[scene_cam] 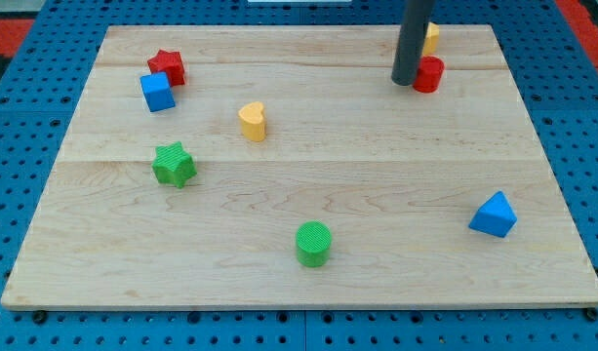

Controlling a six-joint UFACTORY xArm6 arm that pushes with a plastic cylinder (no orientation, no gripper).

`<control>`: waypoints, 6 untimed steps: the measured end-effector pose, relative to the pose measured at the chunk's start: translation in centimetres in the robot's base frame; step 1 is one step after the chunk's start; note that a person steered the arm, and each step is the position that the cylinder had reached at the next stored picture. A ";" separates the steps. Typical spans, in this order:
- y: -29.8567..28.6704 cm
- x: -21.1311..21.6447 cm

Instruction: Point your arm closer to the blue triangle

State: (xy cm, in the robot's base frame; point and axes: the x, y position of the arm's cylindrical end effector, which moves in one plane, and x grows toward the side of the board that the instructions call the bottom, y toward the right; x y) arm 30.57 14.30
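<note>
The blue triangle (494, 214) lies near the view's lower right of the wooden board (377, 185). My tip (404, 82) stands near the view's top right, touching or just left of a red cylinder (429, 74). A yellow block (430, 37) sits partly hidden behind the rod. The tip is far above and left of the blue triangle in the view.
A red star (168, 65) and a blue cube (157, 92) sit at the view's top left. A yellow heart (253, 122) lies left of centre. A green star (174, 164) is at the left, a green cylinder (314, 243) at bottom centre.
</note>
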 end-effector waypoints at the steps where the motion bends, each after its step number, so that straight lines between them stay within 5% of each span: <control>1: 1.5 -0.4; 3: 2.6 0.8; 6: 0.0 18.3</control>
